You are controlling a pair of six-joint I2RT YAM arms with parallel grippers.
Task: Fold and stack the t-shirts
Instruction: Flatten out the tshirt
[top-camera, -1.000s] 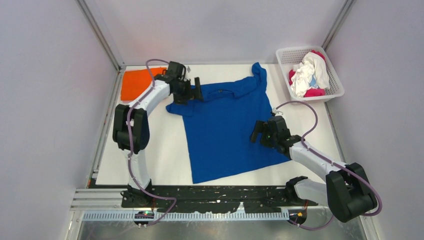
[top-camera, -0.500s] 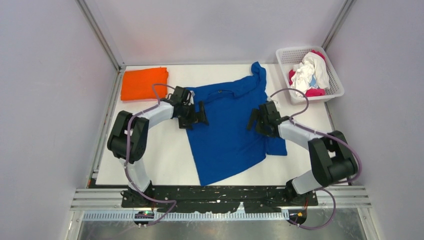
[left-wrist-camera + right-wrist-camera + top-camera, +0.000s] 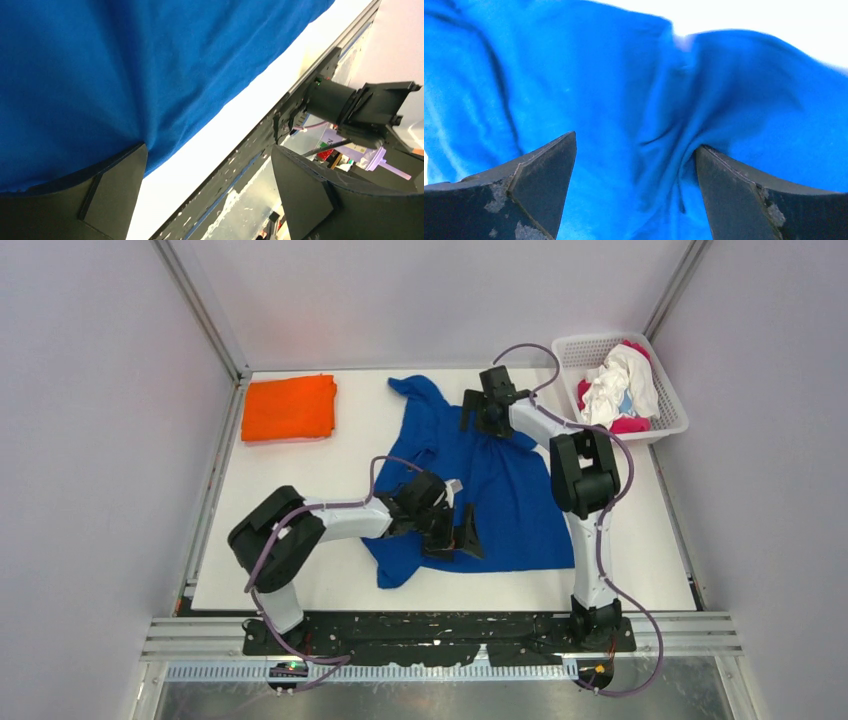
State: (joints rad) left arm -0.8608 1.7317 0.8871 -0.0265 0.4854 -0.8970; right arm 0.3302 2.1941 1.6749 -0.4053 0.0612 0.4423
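Note:
The royal blue t-shirt (image 3: 505, 495) lies rumpled and partly folded in the middle of the white table; its print is hidden. My left gripper (image 3: 458, 532) is open low over the shirt's near edge; in the left wrist view (image 3: 209, 147) one finger (image 3: 117, 180) touches the blue cloth (image 3: 100, 65), with nothing between the jaws. My right gripper (image 3: 480, 412) is open over the shirt's far part; in the right wrist view (image 3: 635, 141) wrinkled blue cloth (image 3: 624, 75) lies under the spread jaws. The folded orange t-shirt (image 3: 290, 408) lies at the far left.
A white lattice basket (image 3: 672, 412) at the far right holds crumpled white (image 3: 622, 380) and magenta (image 3: 630, 424) shirts. The table's near edge with its black rail (image 3: 440, 625) runs just in front of the left gripper. Metal frame posts stand at the far corners.
The left gripper moved from the shirt's left side to its near edge. The right gripper moved from the right side to the far edge. The shirt is shorter from front to back and shifted.

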